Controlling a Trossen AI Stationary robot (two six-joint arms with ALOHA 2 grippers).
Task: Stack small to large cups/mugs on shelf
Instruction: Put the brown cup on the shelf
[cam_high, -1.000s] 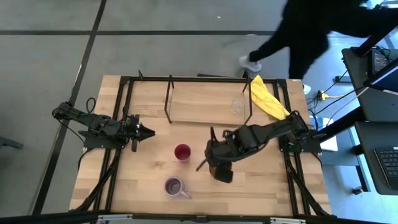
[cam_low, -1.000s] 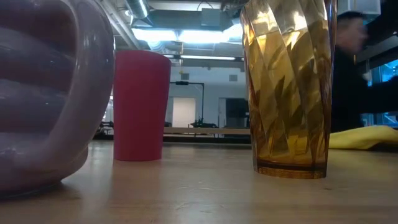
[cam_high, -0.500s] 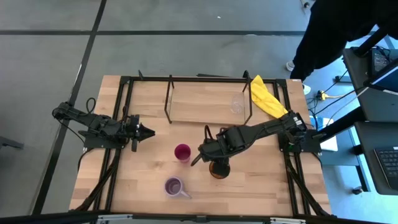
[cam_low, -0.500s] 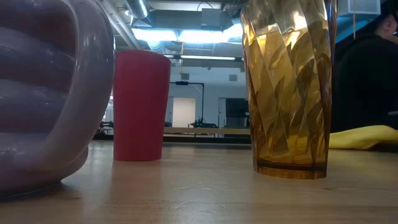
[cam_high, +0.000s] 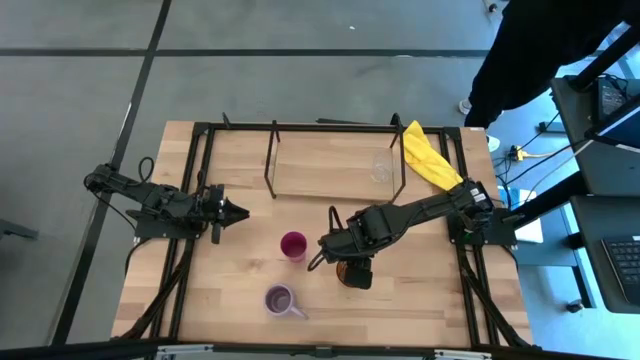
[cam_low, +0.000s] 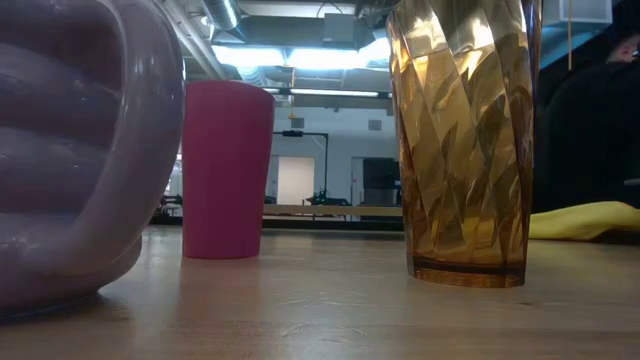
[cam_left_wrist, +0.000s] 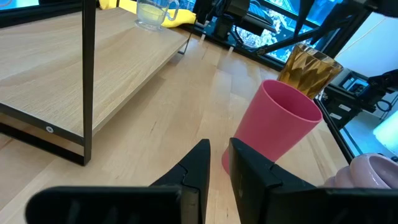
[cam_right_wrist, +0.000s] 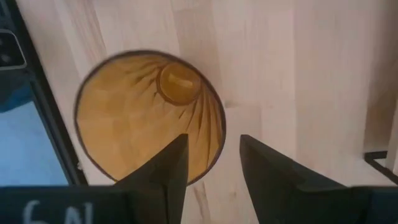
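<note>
The amber tumbler (cam_high: 352, 272) (cam_right_wrist: 149, 112) stands upright on the table, right of the magenta cup (cam_high: 293, 244). The lavender mug (cam_high: 282, 299) sits nearer the front edge. The small clear glass (cam_high: 380, 168) stands on the right end of the shelf's board (cam_high: 330, 165). My right gripper (cam_high: 345, 258) (cam_right_wrist: 214, 146) points down over the tumbler, open. One finger is over its hollow and one outside its rim (cam_right_wrist: 219, 140); no touch shows. My left gripper (cam_high: 240, 211) (cam_left_wrist: 217, 162) waits at the table's left, its fingers a narrow gap apart, holding nothing.
A yellow cloth (cam_high: 430, 158) lies at the far right, beside the shelf. The shelf's black rods (cam_left_wrist: 90, 74) rise around the board. A person (cam_high: 540, 50) stands beyond the table's far right corner. Bare wood lies along the front edge, right of the mug.
My right gripper has come down toward the amber tumbler and tipped to point more steeply down. It has shifted a little toward the table's left, so the tumbler's mouth now shows beside it. The cups have kept still. The person beyond the table has walked to the right.
</note>
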